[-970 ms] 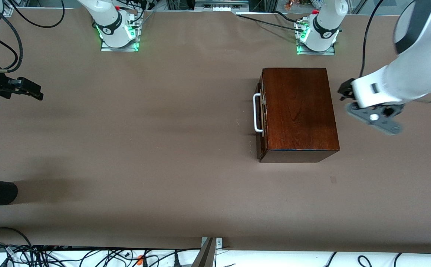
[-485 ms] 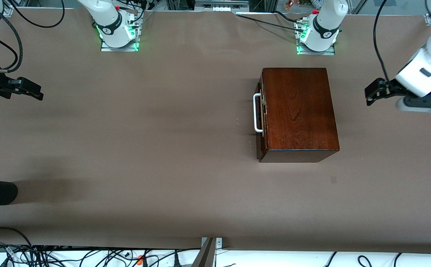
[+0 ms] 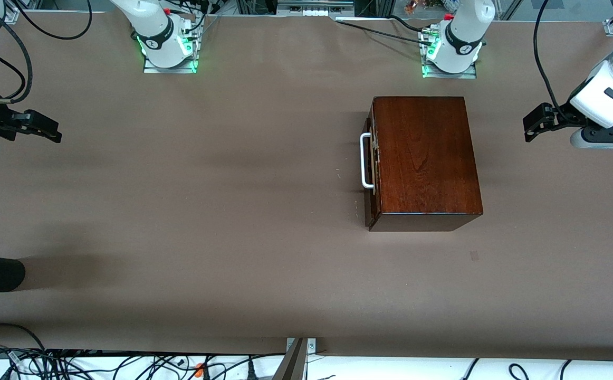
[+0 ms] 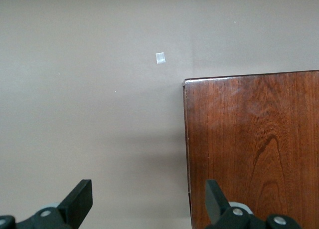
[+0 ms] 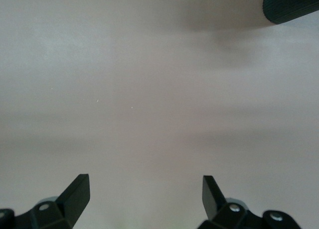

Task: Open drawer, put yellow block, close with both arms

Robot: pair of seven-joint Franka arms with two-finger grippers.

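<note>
– Beside the left pincer [image 3: 529, 128], what lies there?

– Bare worktop [image 3: 206, 211], with the box [image 3: 425, 153] near it on the side toward the right arm's end. This pincer hangs over the left arm's end of the worktop, fingers wide apart, holding nothing and touching nothing.

– And the right pincer [image 3: 42, 128]?

– It is over the right arm's end, well apart from the box, also spread and empty. That arm waits.

– Where is the drawer [image 3: 371, 174]?

– In the box face that looks toward the right pincer, and its handle [image 3: 365, 161] points that way too. It sits shut, or very nearly; a thin line shows along its front and I can't tell if it is flush.

– The block?

– No view shows it, neither on the worktop nor in either pincer. My guess is that it is inside already, but the shut drawer hides the answer.

– So what does the step call for?

– I judge it to be the closing check. If the front is proud, the right pincer should come in low and square to the handle and push straight along the slide. The left pincer should brace the box end nearest it, so the box doesn't skate. Press slowly and evenly, because a skewed push could jam the tray or turn the box.
</note>
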